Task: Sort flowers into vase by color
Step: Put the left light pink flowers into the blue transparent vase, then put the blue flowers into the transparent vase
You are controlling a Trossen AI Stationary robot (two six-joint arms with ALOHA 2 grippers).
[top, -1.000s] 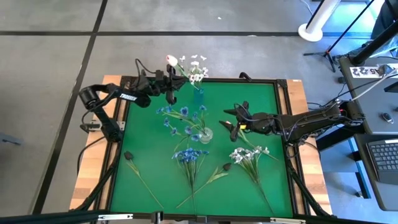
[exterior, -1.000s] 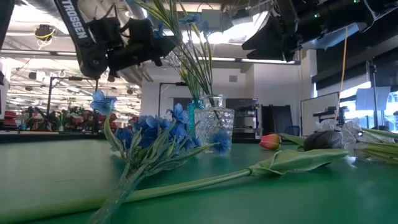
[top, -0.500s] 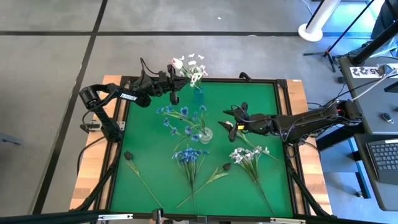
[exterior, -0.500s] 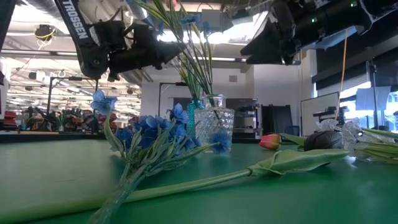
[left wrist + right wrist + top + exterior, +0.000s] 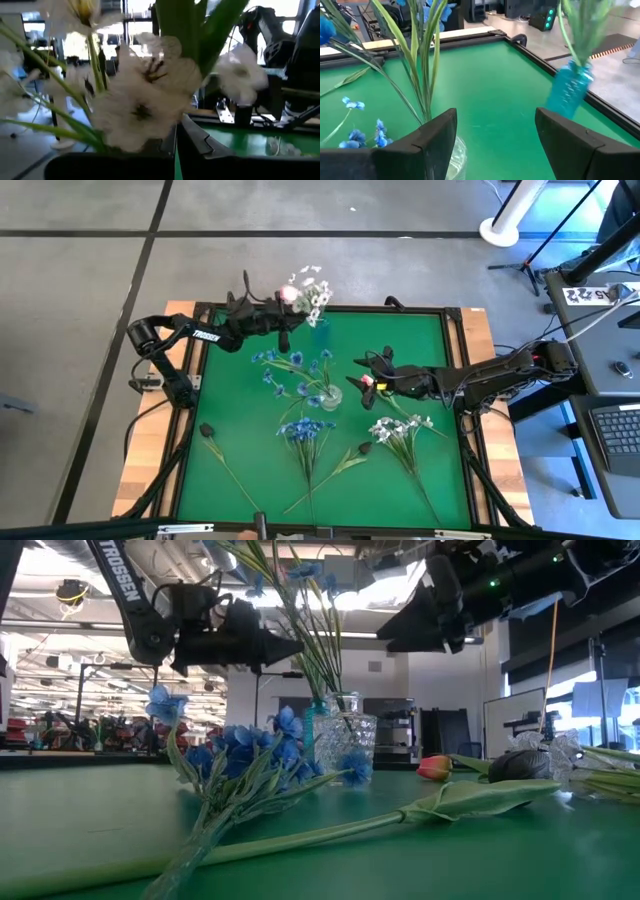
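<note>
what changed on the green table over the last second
The left gripper, shut and empty, moved down against the white blossoms in the blue vase at the table's far edge. The right gripper, open, slid toward the clear glass vase holding blue flowers. The loose flowers lying on the green mat stayed put.

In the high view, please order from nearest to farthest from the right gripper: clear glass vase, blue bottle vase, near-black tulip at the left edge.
From the right gripper:
1. Clear glass vase, just beside it, mat centre.
2. Blue bottle vase, far edge.
3. Near-black tulip, left edge.
</note>
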